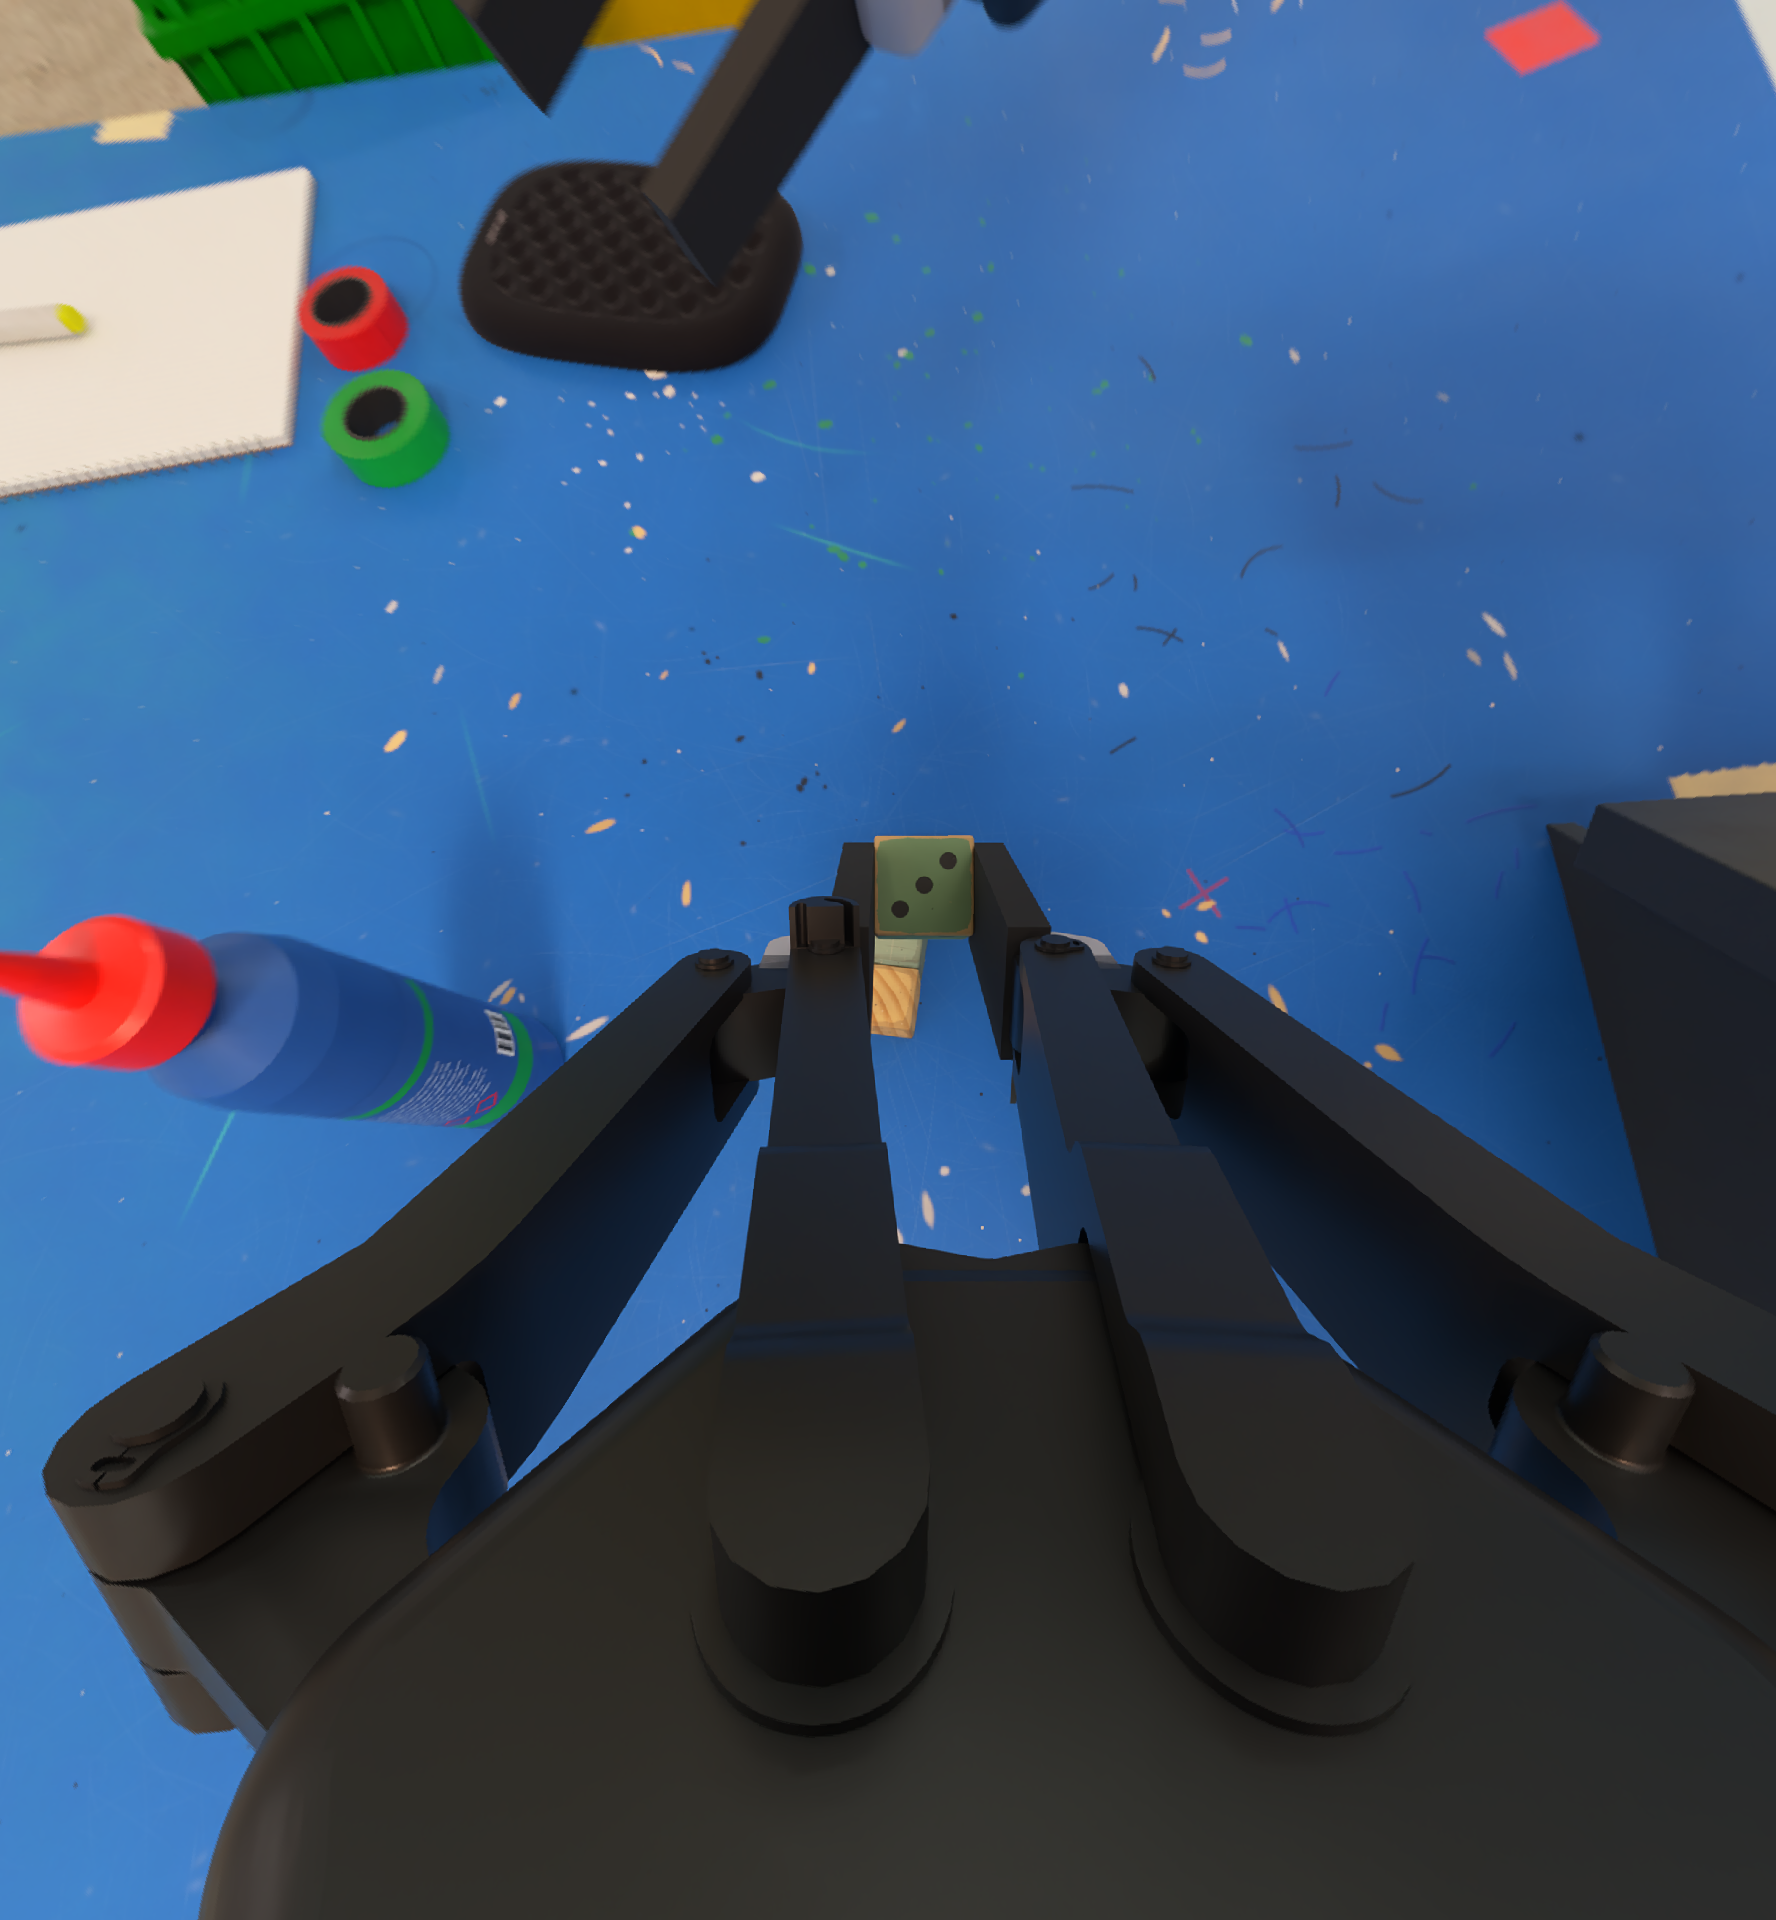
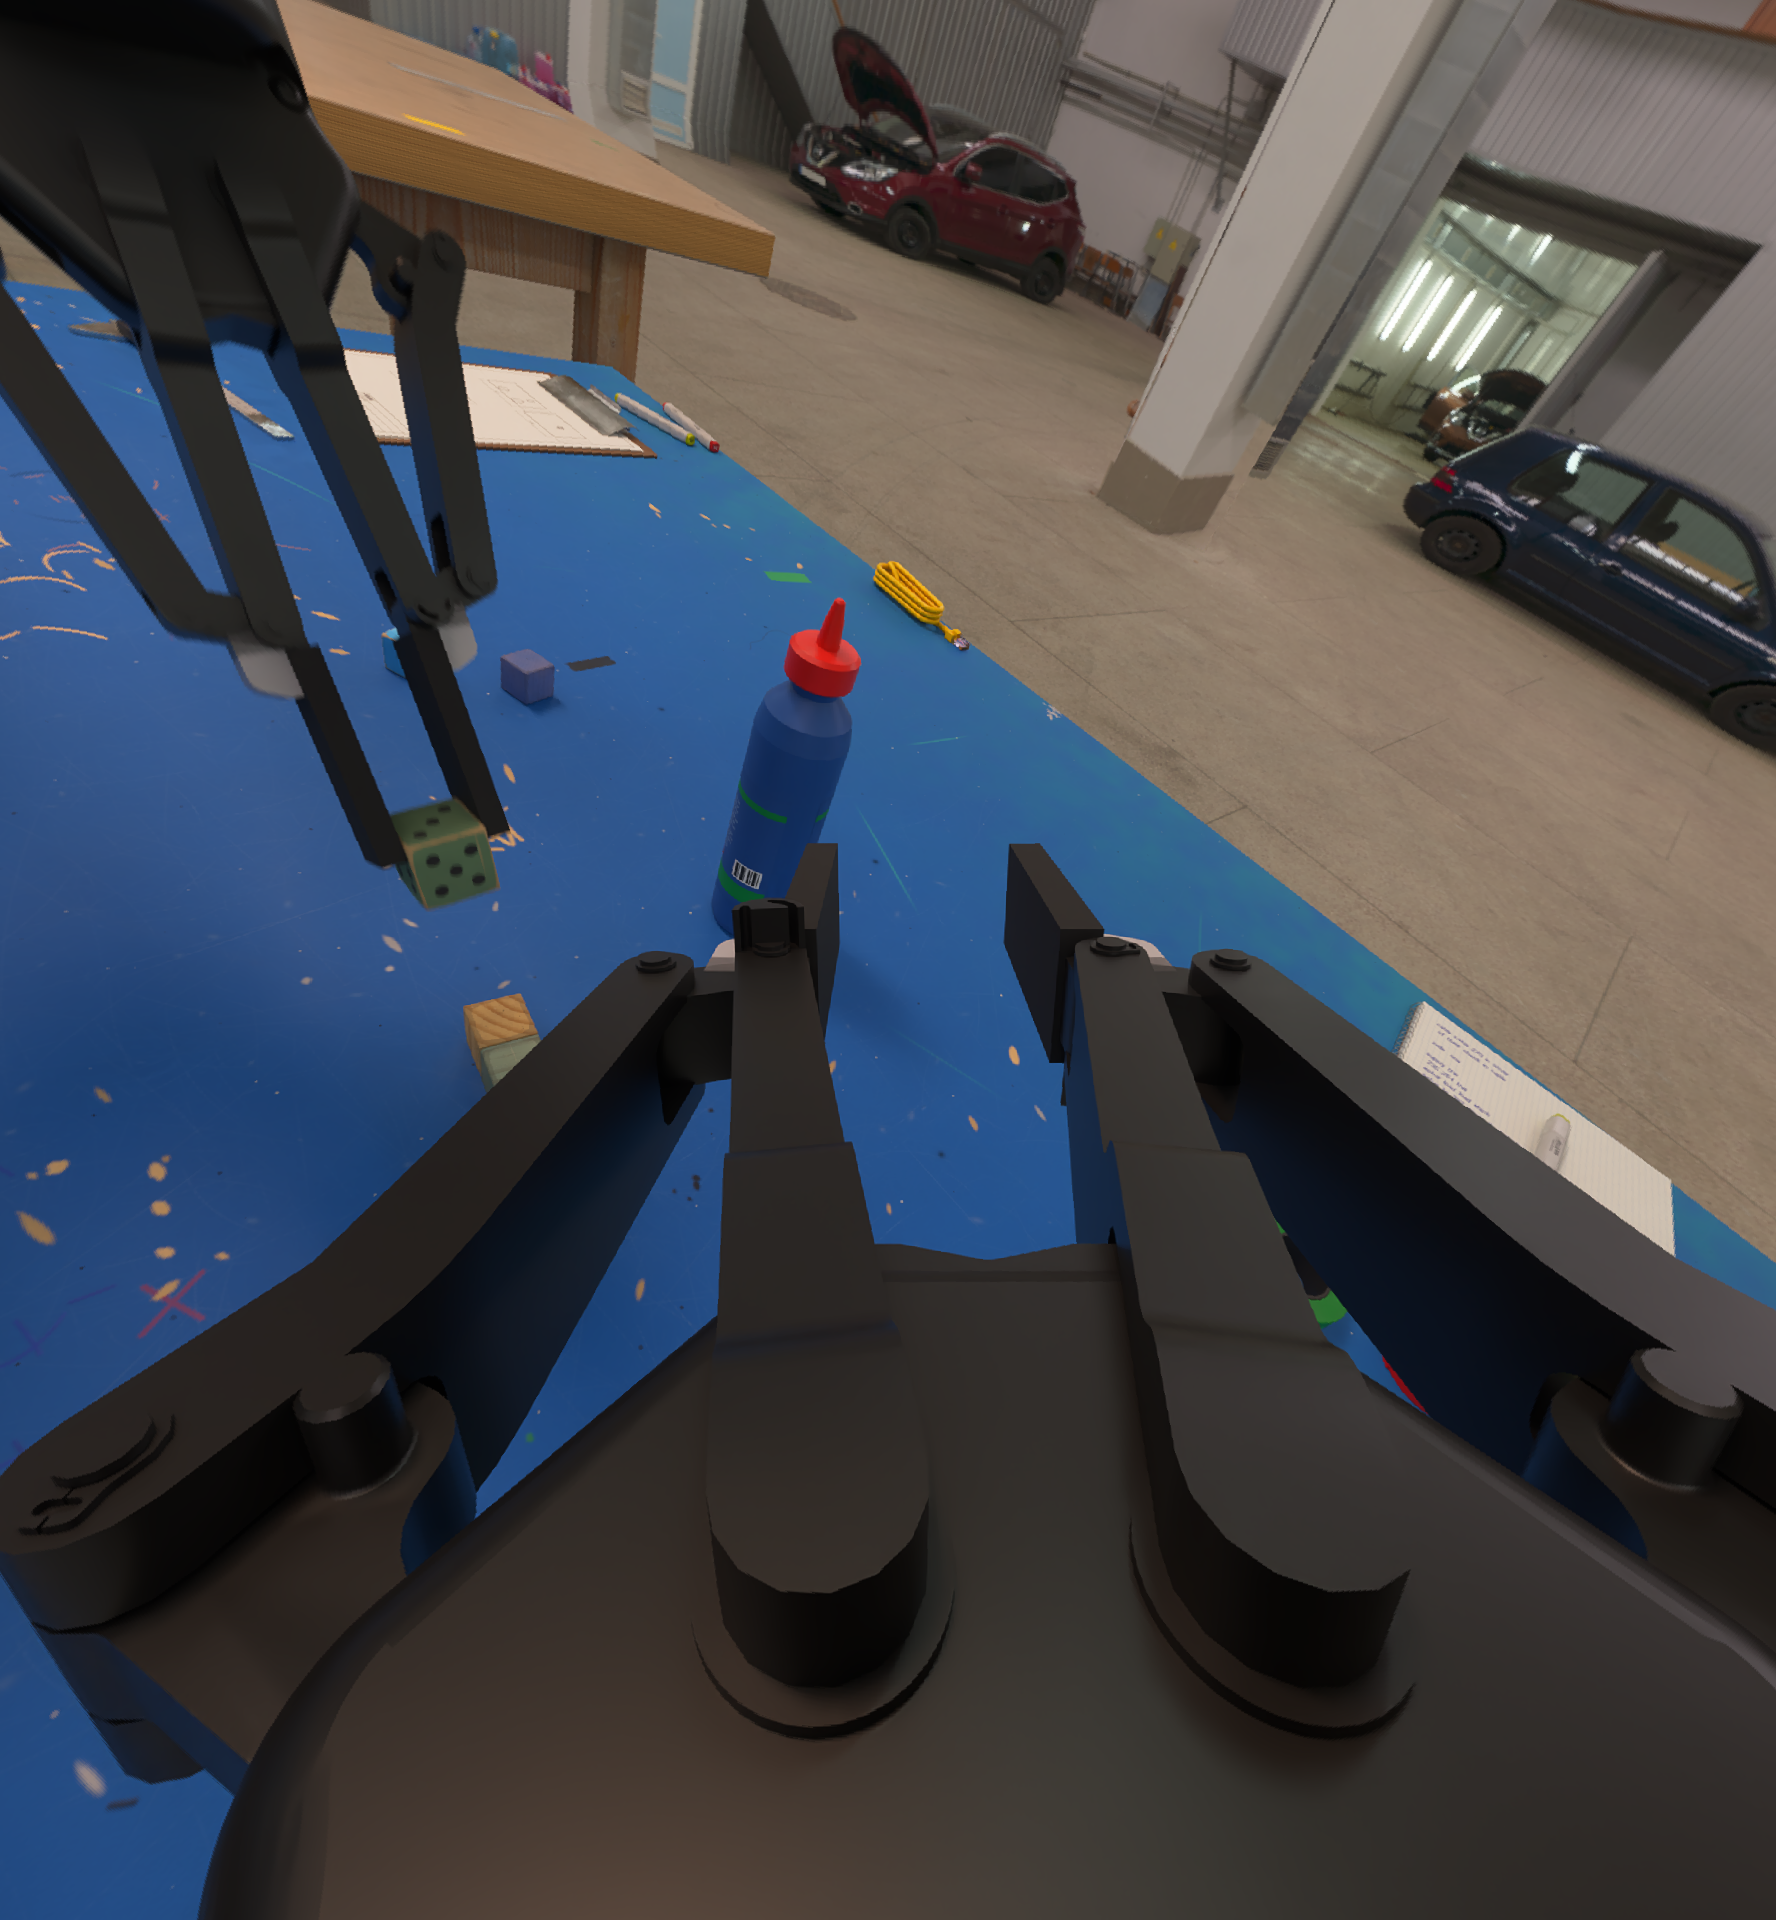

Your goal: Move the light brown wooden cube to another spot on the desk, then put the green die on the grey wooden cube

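Note:
My left gripper (image 1: 923, 847) is shut on the green die (image 1: 923, 885) and holds it a little above the blue desk (image 1: 1071, 582). It also shows in the right wrist view (image 2: 437, 831), with the die (image 2: 444, 852) between its fingertips. Under the die, the light brown wooden cube (image 1: 892, 1003) lies on the desk against the pale grey cube (image 1: 902, 951), partly hidden by my left finger. Both show in the right wrist view, the brown cube (image 2: 497, 1020) and the grey one (image 2: 507, 1062). My right gripper (image 2: 920, 883) is open and empty, to the right of the cubes.
A blue glue bottle with a red cap (image 1: 312, 1023) stands left of my left gripper, just past my right gripper (image 2: 796, 769). Red (image 1: 354, 317) and green (image 1: 385, 428) tape rolls, a notebook (image 1: 115, 332), a black pad (image 1: 635, 265) and a dark box (image 1: 1715, 987) are around.

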You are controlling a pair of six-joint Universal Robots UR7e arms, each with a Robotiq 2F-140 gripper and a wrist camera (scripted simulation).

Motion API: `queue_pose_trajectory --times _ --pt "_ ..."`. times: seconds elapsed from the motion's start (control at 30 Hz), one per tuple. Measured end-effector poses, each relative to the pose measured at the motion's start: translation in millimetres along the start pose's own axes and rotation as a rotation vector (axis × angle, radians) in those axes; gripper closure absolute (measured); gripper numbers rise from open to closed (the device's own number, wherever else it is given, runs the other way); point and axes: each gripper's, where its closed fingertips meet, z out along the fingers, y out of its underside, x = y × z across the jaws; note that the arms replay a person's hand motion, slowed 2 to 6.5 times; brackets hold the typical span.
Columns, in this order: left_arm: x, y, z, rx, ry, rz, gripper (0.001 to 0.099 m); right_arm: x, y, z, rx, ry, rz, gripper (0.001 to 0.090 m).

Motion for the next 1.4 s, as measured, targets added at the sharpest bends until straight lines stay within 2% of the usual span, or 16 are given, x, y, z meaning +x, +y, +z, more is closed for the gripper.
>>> queue_pose_trajectory --times 0.27,0.53,0.97,1.4 --pt "8.2 2.9 43.1 -0.103 0.043 0.043 0.0751 0.6 -0.1 -4.4 0.005 0.001 0.001 0.0473" --pt "7.5 4.7 67.8 -0.158 0.061 0.073 0.0751 4.0 0.3 -10.5 0.013 0.011 0.008 0.0473" --pt "0.8 8.3 88.8 -0.213 0.079 0.092 0.0751 7.2 0.4 -18.2 0.031 0.009 0.025 0.0474" --pt "-4.7 15.5 92.6 -0.227 0.099 0.109 0.0751 6.1 0.9 -21.1 0.031 0.002 0.022 0.0474"
